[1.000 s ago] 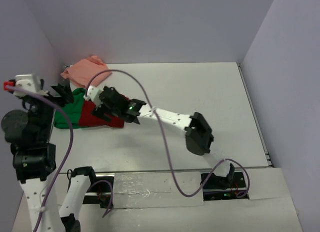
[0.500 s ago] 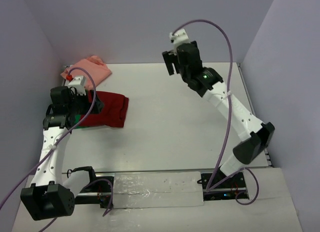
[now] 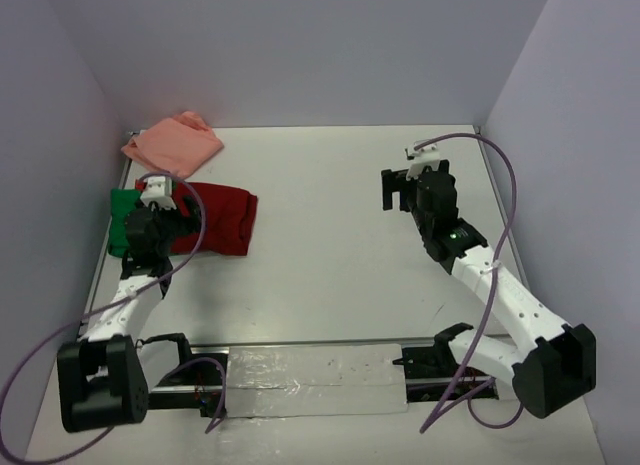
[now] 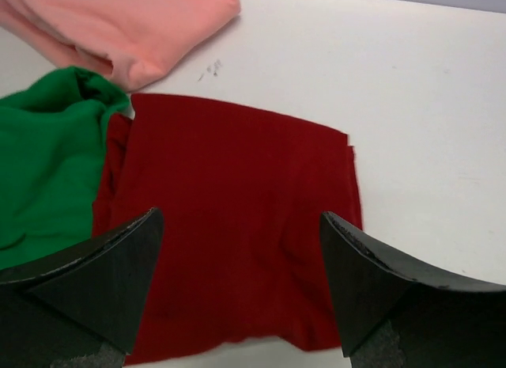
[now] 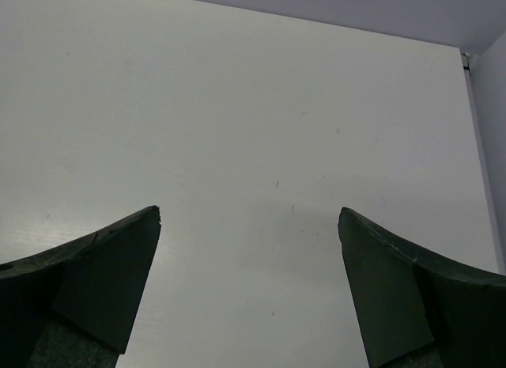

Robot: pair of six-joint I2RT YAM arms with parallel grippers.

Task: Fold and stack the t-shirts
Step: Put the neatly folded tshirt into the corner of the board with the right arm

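Note:
The dark red t-shirt (image 3: 220, 217) lies folded flat at the table's left, partly over the bright green t-shirt (image 3: 122, 209). In the left wrist view the red shirt (image 4: 229, 218) fills the middle, the green one (image 4: 43, 174) is at left and the salmon pink t-shirt (image 4: 118, 24) at top. The pink shirt (image 3: 172, 143) sits in the far left corner. My left gripper (image 3: 185, 205) is open and empty, hovering over the red shirt's near edge (image 4: 241, 225). My right gripper (image 3: 400, 188) is open and empty over bare table at the right (image 5: 249, 218).
Purple-grey walls enclose the white table (image 3: 340, 245) on the left, back and right. The arm bases and a taped rail (image 3: 310, 370) run along the near edge. Purple cables loop from both arms.
The right arm has swung from the red shirt up and back to the table's right side. The left arm has come down over the red shirt, which now lies flat and folded.

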